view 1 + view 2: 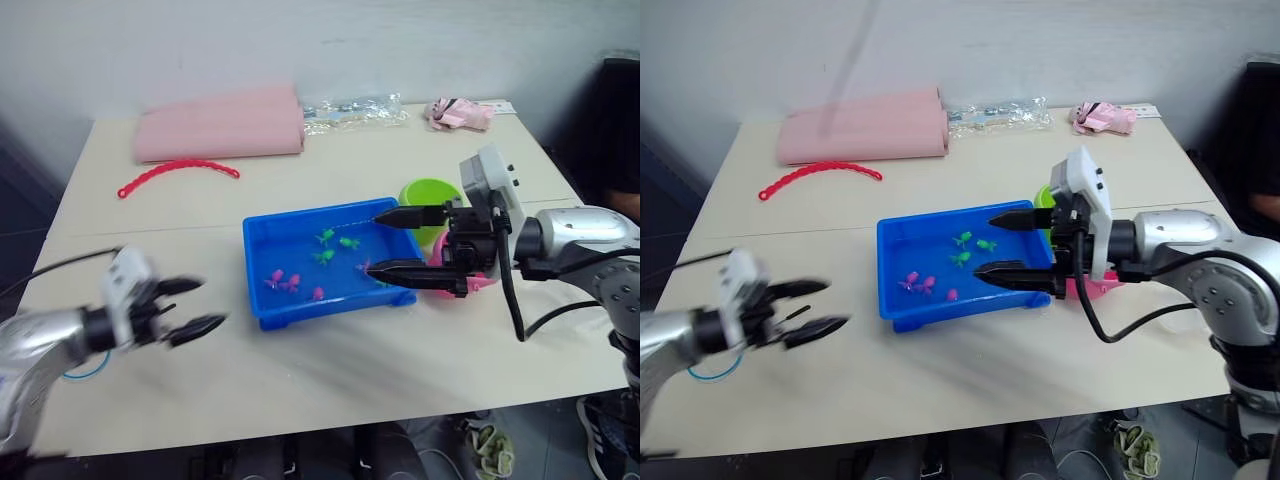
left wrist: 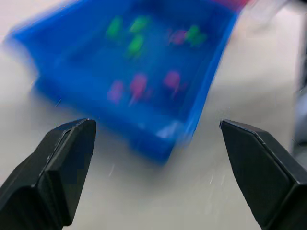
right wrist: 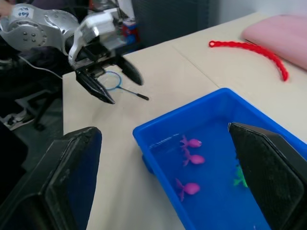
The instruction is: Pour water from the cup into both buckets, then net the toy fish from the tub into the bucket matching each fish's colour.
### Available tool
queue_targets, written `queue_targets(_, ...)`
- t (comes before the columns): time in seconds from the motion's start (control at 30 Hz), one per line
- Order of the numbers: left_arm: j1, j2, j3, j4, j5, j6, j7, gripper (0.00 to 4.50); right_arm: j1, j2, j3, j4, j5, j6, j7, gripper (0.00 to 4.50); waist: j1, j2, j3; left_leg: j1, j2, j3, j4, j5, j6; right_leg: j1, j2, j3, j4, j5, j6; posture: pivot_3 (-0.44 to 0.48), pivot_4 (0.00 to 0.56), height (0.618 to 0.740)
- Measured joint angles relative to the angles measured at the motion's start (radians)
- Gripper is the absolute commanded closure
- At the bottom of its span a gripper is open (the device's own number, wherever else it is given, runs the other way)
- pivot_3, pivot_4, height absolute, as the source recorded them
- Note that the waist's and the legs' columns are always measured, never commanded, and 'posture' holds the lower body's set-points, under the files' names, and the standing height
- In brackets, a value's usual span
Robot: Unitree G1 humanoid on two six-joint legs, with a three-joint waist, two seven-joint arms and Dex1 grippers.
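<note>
The blue tub (image 1: 262, 262) holds water and several toy fish, green ones (image 1: 325, 238) at the far side and pink ones (image 1: 293, 284) at the near side. My right gripper (image 1: 395, 243) hovers open over the tub's right end. Behind it stand the green bucket (image 1: 432, 192) and, mostly hidden, the pink bucket (image 1: 447, 291). My left gripper (image 1: 192, 306) is open above the bare table left of the tub. The net (image 3: 133, 93) lies on the table just under and behind my left gripper (image 3: 117, 81). The cup is right of the pink bucket, partly hidden by my right arm.
A folded pink cloth (image 1: 220, 125), a red beaded strip (image 1: 178, 167), a clear plastic bag (image 1: 355, 108) and a pink bundle (image 1: 460, 113) lie along the table's far side. The table's front edge runs close below both arms.
</note>
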Motion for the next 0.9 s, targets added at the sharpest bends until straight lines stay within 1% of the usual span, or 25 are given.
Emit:
queue_targets(0.03,0.043,0.020,0.053,0.051,0.029,-0.040,-0.029,0.00,-0.005,0.013,0.015,0.014,-0.025,-0.009,0.026,0.03,0.004,-0.001,0.000,0.000,0.000,-0.001,0.000,0.000,0.000,-0.001,-0.001,0.000,-0.001,-0.001,-0.001,0.000,0.150,0.738)
queue_targets(0.1,0.074,0.060,0.119,0.147,0.071,-0.113,-0.071,0.00,-0.012,0.040,0.041,0.027,-0.061,-0.029,0.069,0.03,0.016,-0.001,-0.001,0.000,0.000,-0.001,0.000,-0.002,-0.002,-0.002,-0.003,-0.001,-0.001,-0.001,-0.002,0.000,0.150,0.738)
queue_targets(0.13,0.077,0.073,0.131,0.174,0.084,-0.132,-0.081,0.00,-0.013,0.047,0.048,0.029,-0.068,-0.030,0.076,0.03,0.019,-0.001,-0.001,0.000,0.000,-0.001,0.000,-0.005,-0.006,-0.004,-0.004,-0.001,-0.001,0.000,-0.002,0.000,0.150,0.738)
queue_targets(0.17,0.081,0.097,0.142,0.226,0.107,-0.173,-0.100,0.00,-0.015,0.063,0.052,0.032,-0.082,-0.032,0.088,0.03,0.022,-0.002,-0.001,0.000,0.000,0.000,0.000,-0.005,-0.007,-0.011,-0.005,0.000,0.000,0.000,-0.004,0.000,0.150,0.738)
queue_targets(0.2,0.072,0.135,0.137,0.304,0.134,-0.213,-0.120,0.00,-0.016,0.082,0.056,0.034,-0.098,-0.036,0.099,0.03,0.023,-0.002,-0.001,0.000,0.000,0.001,0.000,-0.005,-0.007,-0.012,-0.011,0.000,0.001,0.000,-0.004,0.000,0.150,0.738)
queue_targets(0.27,0.033,0.179,0.129,0.403,0.172,-0.253,-0.132,0.00,-0.016,0.104,0.068,0.033,-0.120,-0.044,0.113,0.03,0.023,-0.003,-0.002,-0.001,-0.001,0.004,-0.001,-0.006,-0.008,-0.013,-0.013,-0.002,0.003,0.000,-0.005,0.000,0.150,0.738)
queue_targets(0.37,-0.062,0.237,0.042,0.490,0.203,-0.307,-0.165,0.00,-0.014,0.126,0.083,0.028,-0.152,-0.049,0.118,0.03,0.022,-0.003,-0.002,-0.002,-0.003,0.008,-0.003,-0.003,-0.002,-0.013,-0.013,-0.008,0.006,0.000,-0.006,0.000,0.150,0.738)
queue_targets(0.4,-0.106,0.260,-0.007,0.523,0.220,-0.324,-0.174,0.00,-0.012,0.134,0.086,0.026,-0.160,-0.049,0.118,0.03,0.020,-0.003,-0.002,-0.002,-0.004,0.009,-0.003,-0.003,-0.002,-0.013,-0.013,-0.010,0.007,0.000,-0.006,0.000,0.150,0.738)
queue_targets(0.43,-0.133,0.270,-0.035,0.545,0.233,-0.333,-0.176,0.00,-0.009,0.141,0.085,0.021,-0.165,-0.050,0.117,0.03,0.019,-0.003,-0.002,-0.003,-0.003,0.009,-0.003,-0.003,-0.001,-0.013,-0.012,-0.011,0.008,0.000,-0.005,0.000,0.150,0.738)
queue_targets(0.5,-0.254,0.289,-0.144,0.627,0.273,-0.344,-0.180,0.00,0.007,0.148,0.083,-0.007,-0.175,-0.049,0.108,0.03,0.018,-0.003,-0.002,-0.003,-0.004,0.011,-0.003,-0.002,0.000,-0.013,-0.012,-0.014,0.008,0.000,-0.005,0.000,0.150,0.738)
queue_targets(0.57,-0.327,0.292,-0.212,0.674,0.301,-0.351,-0.185,0.00,0.018,0.156,0.078,-0.030,-0.176,-0.049,0.094,0.03,0.015,-0.004,-0.002,-0.003,-0.003,0.013,-0.003,-0.002,0.000,-0.014,-0.012,-0.015,0.009,0.000,-0.005,0.000,0.150,0.738)
queue_targets(0.6,-0.379,0.293,-0.270,0.713,0.329,-0.363,-0.199,0.00,0.033,0.163,0.069,-0.050,-0.176,-0.048,0.078,0.03,0.013,-0.004,-0.002,-0.003,-0.003,0.014,-0.003,-0.003,0.000,-0.014,-0.011,-0.017,0.008,0.000,-0.005,0.000,0.150,0.738)
queue_targets(0.7,-0.482,0.280,-0.387,0.793,0.385,-0.378,-0.216,0.00,0.062,0.169,0.045,-0.089,-0.174,-0.037,0.039,0.03,0.003,-0.004,-0.003,-0.004,-0.004,0.016,-0.003,-0.003,0.000,-0.015,-0.011,-0.017,0.008,0.000,-0.004,0.000,0.150,0.738)
queue_targets(0.8,-0.587,0.227,-0.478,0.865,0.435,-0.391,-0.210,0.00,0.089,0.170,0.030,-0.133,-0.168,-0.021,0.000,0.03,-0.001,-0.005,-0.003,-0.003,-0.003,0.016,-0.003,-0.003,0.001,-0.015,-0.011,-0.017,0.009,0.001,-0.004,0.000,0.150,0.738)
queue_targets(0.9,-0.646,0.184,-0.558,0.927,0.495,-0.421,-0.184,0.00,0.109,0.169,0.004,-0.162,-0.162,-0.004,-0.031,0.03,-0.005,-0.006,-0.003,-0.003,-0.003,0.017,-0.003,-0.003,0.001,-0.015,-0.010,-0.016,0.009,0.001,-0.004,0.000,0.150,0.738)
